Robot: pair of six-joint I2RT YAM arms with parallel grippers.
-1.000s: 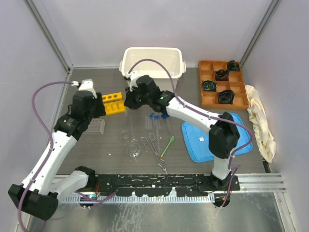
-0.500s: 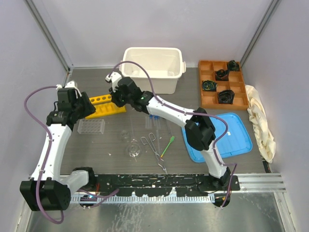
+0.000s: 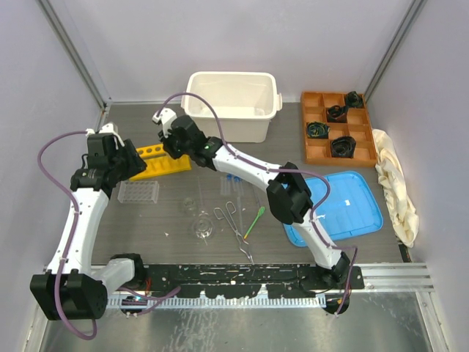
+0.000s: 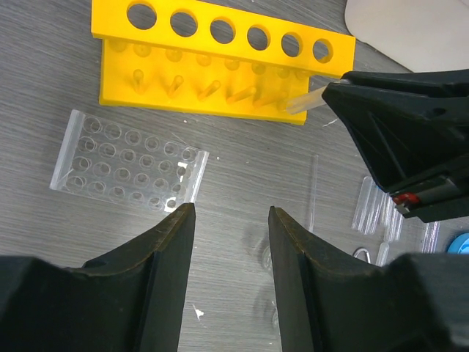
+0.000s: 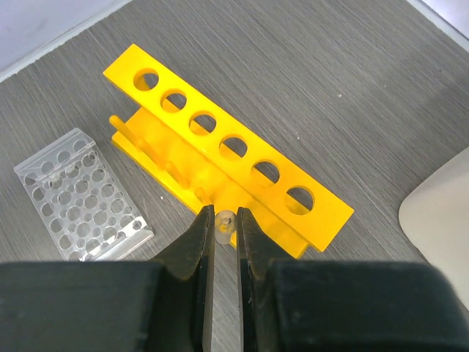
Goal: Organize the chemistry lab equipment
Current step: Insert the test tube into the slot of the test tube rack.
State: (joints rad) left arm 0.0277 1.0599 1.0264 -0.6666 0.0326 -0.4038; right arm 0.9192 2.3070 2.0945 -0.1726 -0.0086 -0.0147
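Note:
My right gripper (image 3: 170, 149) is shut on a clear test tube (image 5: 225, 223) and holds its tip against the near side of the yellow rack (image 3: 157, 158), which stands upright. In the left wrist view the tube (image 4: 304, 103) points at the yellow rack (image 4: 220, 66). My left gripper (image 4: 231, 213) is open and empty, above the table beside the clear plastic rack (image 3: 139, 192). Blue-capped test tubes (image 3: 234, 180), glass flasks (image 3: 203, 226), metal tongs (image 3: 234, 220) and the green spatula (image 3: 254, 221) lie mid-table. The blue-based cylinder is out of view.
A white bin (image 3: 233, 103) stands behind the yellow rack. A blue tray (image 3: 344, 209) lies at the right front. The orange tray (image 3: 337, 128) with black objects and the cream cloth (image 3: 396, 183) are at the far right.
My right gripper has carried the tube left, along the yellow rack. My left arm drew back to the left, uncovering more of the rack, and has since held still.

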